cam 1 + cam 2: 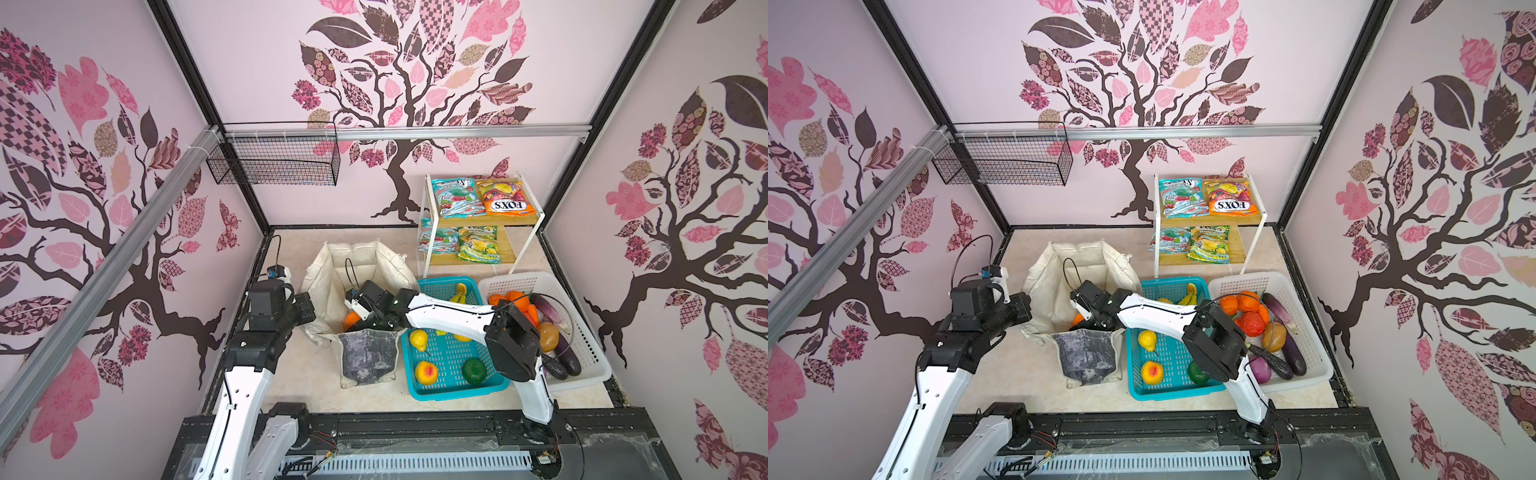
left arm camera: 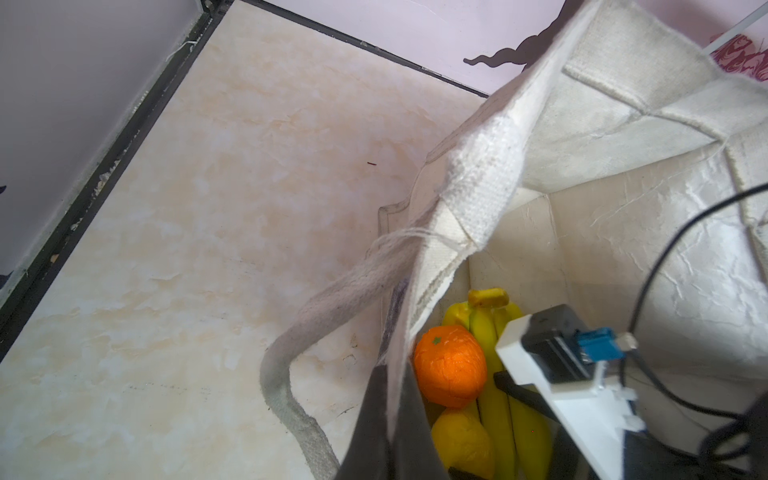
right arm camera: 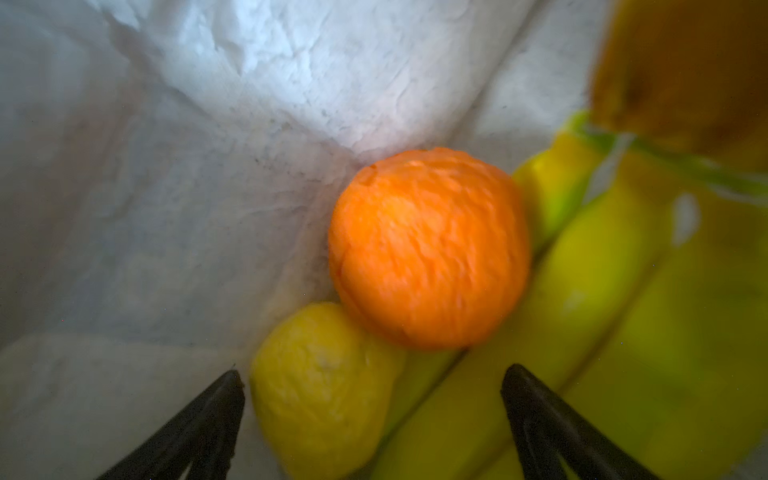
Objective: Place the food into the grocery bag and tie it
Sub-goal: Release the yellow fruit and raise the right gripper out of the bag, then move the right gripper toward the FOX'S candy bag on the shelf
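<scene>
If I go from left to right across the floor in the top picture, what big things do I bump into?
Left robot arm → grocery bag → teal basket → white basket.

Three pale pink walls close in the scene, each papered with a dark-branched tree in pink and brown patterned leaves: the far wall (image 1: 257,75), the left wall (image 1: 83,199) and the right wall (image 1: 685,232). Black frame posts (image 1: 185,62) mark the far corners. An aluminium rail (image 1: 415,132) crosses the far wall, and a black wire basket (image 1: 274,160) hangs from it at the left. The desk (image 1: 316,386) is cream and marbled. A white-framed, two-tier wooden shelf (image 1: 508,243) stands far right. The light is soft and even.
</scene>
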